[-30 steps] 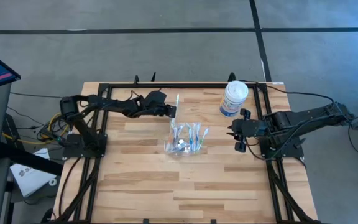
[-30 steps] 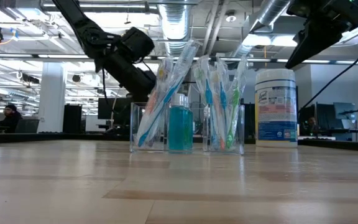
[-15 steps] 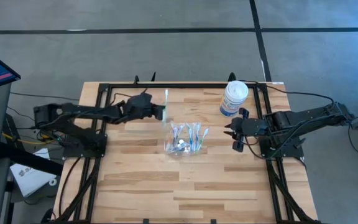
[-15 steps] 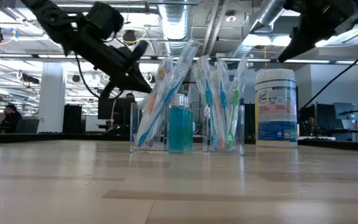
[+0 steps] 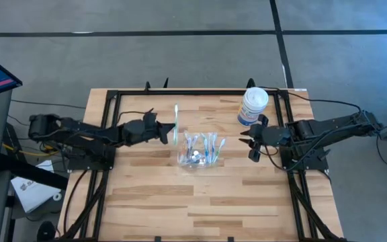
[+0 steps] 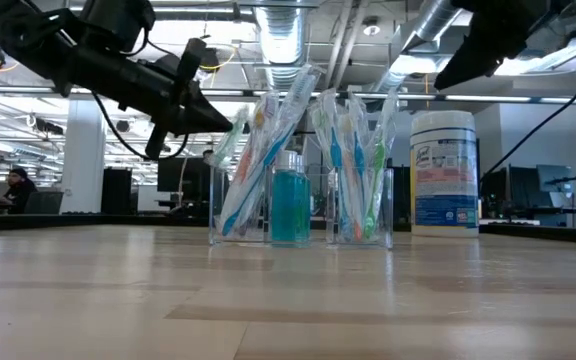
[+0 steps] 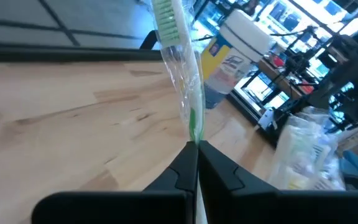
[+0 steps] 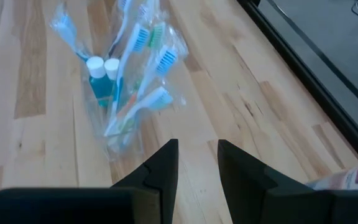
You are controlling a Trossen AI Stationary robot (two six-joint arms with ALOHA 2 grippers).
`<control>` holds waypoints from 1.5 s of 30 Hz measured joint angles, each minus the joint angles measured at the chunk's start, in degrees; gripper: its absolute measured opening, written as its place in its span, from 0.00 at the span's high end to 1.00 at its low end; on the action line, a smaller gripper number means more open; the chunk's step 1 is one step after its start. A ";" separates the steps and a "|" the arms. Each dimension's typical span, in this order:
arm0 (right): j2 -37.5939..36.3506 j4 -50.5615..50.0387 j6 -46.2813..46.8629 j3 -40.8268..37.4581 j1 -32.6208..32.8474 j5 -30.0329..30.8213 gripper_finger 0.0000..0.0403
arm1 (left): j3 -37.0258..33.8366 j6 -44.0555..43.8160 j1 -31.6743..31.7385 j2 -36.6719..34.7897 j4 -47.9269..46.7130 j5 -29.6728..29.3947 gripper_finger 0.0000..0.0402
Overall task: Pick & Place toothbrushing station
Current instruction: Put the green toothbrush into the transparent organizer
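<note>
Our left gripper (image 5: 168,130) is clamped on a wrapped green brush (image 7: 180,81), held upright just left of the clear cup (image 5: 200,152) mid-table. The cup lies to the brush's right, so this arm is nearer. Our right gripper (image 5: 252,143) waits part-open and empty, right of the cup.

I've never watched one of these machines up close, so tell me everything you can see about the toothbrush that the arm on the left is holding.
It is a thin green-and-white toothbrush sealed in a clear, crinkly plastic wrapper. The left tool is shut around its middle, and the green bristled head points away from the tool. It hangs in the air above the light wooden table, touching nothing else, just beside the clear plastic cup of other wrapped toothbrushes and not yet in it.
</note>
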 joint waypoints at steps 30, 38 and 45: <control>0.00 5.13 0.90 0.00 0.00 0.19 0.74 | 0.07 20.74 -20.16 6.35 17.08 -13.16 1.00; 0.00 6.37 0.92 0.00 0.10 0.17 0.74 | 0.07 30.56 -21.01 20.84 36.74 -13.18 1.00; 0.00 6.35 0.90 0.00 0.11 0.17 0.74 | 0.07 34.66 -21.28 26.35 40.99 -13.15 1.00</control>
